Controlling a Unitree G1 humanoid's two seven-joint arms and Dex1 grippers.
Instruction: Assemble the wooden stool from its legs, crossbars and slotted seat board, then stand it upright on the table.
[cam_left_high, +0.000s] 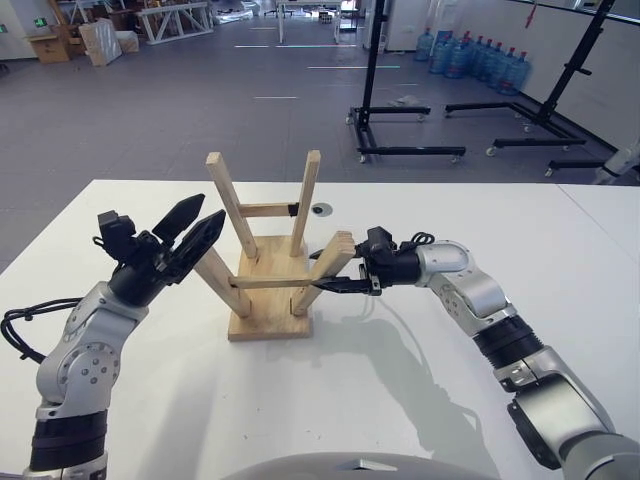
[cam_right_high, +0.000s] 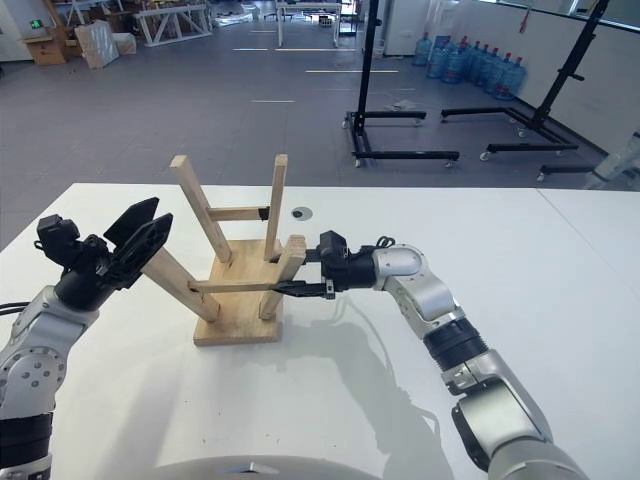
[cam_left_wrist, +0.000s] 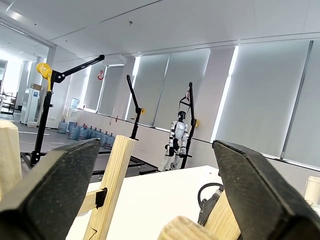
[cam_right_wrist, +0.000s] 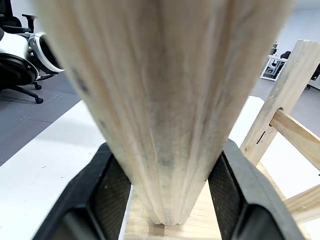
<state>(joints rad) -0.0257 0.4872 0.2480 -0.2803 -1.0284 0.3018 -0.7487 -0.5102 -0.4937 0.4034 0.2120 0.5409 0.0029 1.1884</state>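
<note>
The stool (cam_left_high: 270, 290) is set upside down on the desk (cam_left_high: 400, 380), with its seat board (cam_left_high: 268, 322) laid flat and its legs pointed upward and splayed outward. Its near right leg (cam_left_high: 335, 255) is clamped by the right hand (cam_left_high: 330, 285). The left hand (cam_left_high: 208, 212) is held open at the top of the near left leg (cam_left_high: 225, 285).

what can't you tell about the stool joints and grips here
- Leg ends in the seat board: too small in the eye views; the gripped leg blurs at its end in the right wrist view.
- Whether the left gripper touches the near left leg: they overlap in the eye views; left wrist view's edge cuts the leg off.
</note>
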